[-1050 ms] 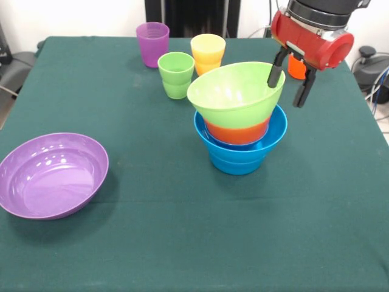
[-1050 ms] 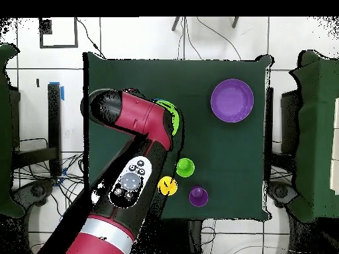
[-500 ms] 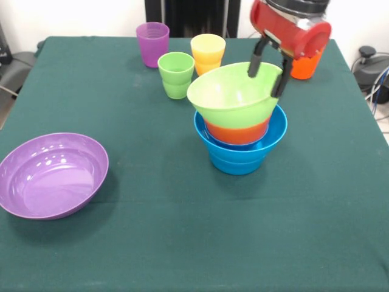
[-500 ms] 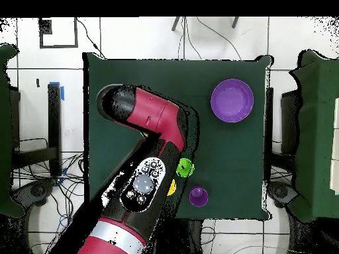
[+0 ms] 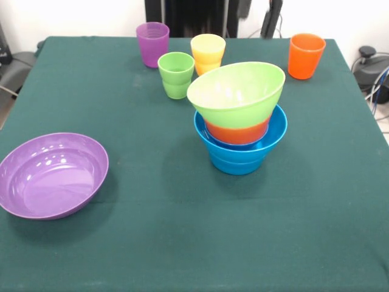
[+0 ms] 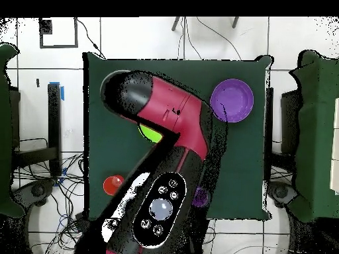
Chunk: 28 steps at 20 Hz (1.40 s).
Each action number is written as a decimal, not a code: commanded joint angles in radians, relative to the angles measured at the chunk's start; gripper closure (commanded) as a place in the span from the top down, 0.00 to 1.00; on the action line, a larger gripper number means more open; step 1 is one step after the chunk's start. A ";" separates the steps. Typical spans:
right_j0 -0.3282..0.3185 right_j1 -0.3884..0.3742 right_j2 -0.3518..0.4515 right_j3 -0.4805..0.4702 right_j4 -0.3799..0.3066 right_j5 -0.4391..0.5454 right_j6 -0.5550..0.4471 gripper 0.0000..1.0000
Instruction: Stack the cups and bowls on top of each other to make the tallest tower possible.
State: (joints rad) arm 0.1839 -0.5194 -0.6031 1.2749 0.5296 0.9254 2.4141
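Four cups stand along the far edge of the green table (image 5: 152,243) in the front view: purple cup (image 5: 152,43), green cup (image 5: 175,74), yellow cup (image 5: 208,53), orange cup (image 5: 306,55). The purple bowl (image 5: 52,175) sits alone at near left. The tower (image 5: 240,118) stands near centre: a tilted lime bowl (image 5: 236,92) on an orange bowl (image 5: 237,132) inside a blue bowl (image 5: 240,155). Only the gripper (image 5: 257,13) tips show, at the top edge; their spread cannot be determined. The overhead view shows the arm (image 6: 169,126) covering most of the tower.
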 commanded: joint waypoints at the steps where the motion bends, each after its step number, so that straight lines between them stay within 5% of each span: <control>1: -0.022 -0.084 0.081 -0.095 -0.047 0.151 0.053 1.00; 5: -0.061 -0.104 0.088 -0.128 -0.080 0.202 -0.018 1.00; 14: -0.260 -0.047 0.192 -0.237 -0.153 0.175 -0.270 1.00; 28: -0.417 0.060 0.394 -0.338 -0.268 0.046 -0.415 1.00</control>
State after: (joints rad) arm -0.2217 -0.5695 -0.4161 0.9501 0.3630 1.0075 2.3136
